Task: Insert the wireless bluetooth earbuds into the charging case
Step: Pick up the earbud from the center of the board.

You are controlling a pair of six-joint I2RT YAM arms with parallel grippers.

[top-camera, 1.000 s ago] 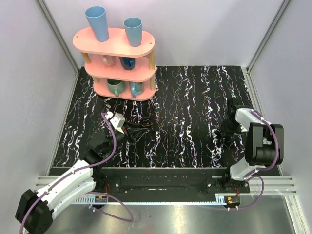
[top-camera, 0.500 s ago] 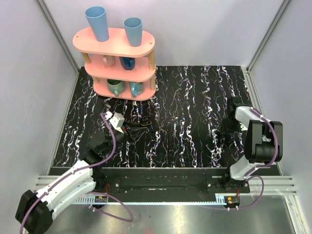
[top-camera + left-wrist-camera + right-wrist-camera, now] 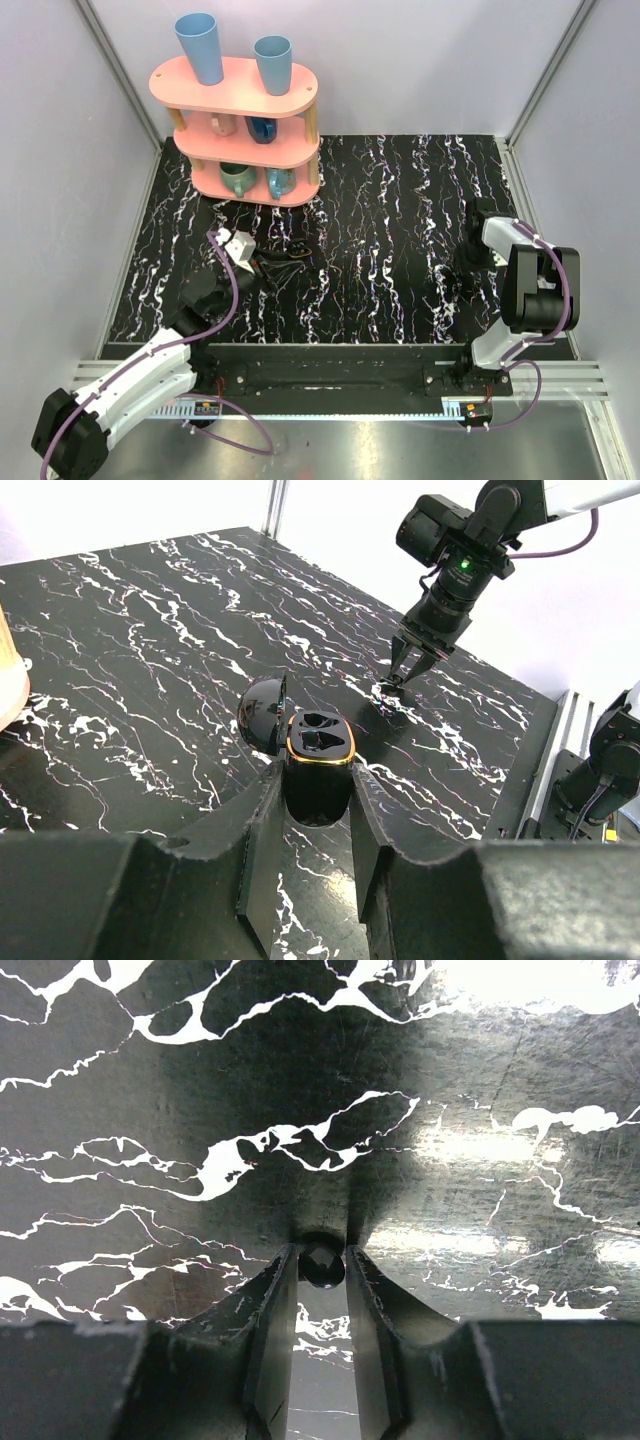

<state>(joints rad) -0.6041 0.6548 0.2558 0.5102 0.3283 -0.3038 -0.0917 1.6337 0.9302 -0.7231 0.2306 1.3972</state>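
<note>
Left wrist view: the left fingers (image 3: 260,842) are clamping the black charging case (image 3: 320,770), which is standing upright with its lid hanging open, over the marbled bench (image 3: 150,630). Right wrist view: the right fingers (image 3: 268,1322) are flanking a small dark earbud (image 3: 322,1264) lying on the bench, close on both sides. Whether they are pinching it cannot be told.

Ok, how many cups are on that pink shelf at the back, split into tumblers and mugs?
Tall blue tumblers, top of the pink oval three-tier shelf: 2
Short rounded mugs, lower two tiers: 4
Total: 6
</note>
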